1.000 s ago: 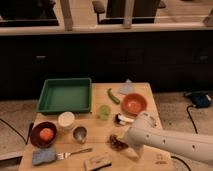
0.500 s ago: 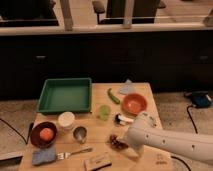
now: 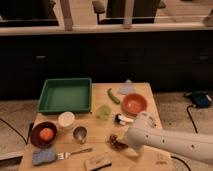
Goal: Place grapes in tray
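Spread wide and gripping nothing, the white arm's tool (image 3: 125,142) hovers at the small bunch of dark reddish-brown grapes (image 3: 116,143) on the wooden worktop (image 3: 102,134), apparently poised for pickup. The large shallow green plastic tray (image 3: 65,96) sits empty, well apart, rear left.

The grapes (image 3: 117,143), a small bunch of dark reddish-brown berries, lie on the wooden table near its front edge, a little right of centre. The gripper (image 3: 127,141), at the end of the white arm, sits low just beside them on their right with its jaws spread. The tray (image 3: 65,96), a large shallow green rectangle with a raised rim, sits level at the table's back left, well apart from the grapes, its floor showing plain green throughout
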Robot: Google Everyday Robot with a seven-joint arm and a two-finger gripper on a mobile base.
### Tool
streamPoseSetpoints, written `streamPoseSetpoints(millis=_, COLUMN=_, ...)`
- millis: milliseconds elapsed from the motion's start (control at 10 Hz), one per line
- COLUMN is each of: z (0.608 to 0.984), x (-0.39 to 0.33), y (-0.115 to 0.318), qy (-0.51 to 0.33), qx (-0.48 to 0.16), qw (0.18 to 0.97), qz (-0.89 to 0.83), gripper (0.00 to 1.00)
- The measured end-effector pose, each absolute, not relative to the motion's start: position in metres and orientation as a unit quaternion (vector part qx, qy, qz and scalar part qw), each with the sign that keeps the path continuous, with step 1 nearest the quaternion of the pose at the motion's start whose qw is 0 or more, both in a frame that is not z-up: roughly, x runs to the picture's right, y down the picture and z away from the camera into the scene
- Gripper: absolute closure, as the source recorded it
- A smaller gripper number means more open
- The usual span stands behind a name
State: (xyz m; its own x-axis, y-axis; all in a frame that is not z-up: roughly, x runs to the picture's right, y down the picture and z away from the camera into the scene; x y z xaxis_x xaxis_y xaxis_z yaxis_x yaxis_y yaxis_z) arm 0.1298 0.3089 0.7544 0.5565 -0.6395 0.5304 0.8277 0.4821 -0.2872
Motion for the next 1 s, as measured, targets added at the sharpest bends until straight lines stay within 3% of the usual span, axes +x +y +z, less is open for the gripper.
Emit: streamPoseSetpoints(millis=1000, z=0.7555, x=0.1275, y=0.3111, qy=-0.187, qx=-0.262, qw=0.825, qz=-0.465, gripper=0.20)
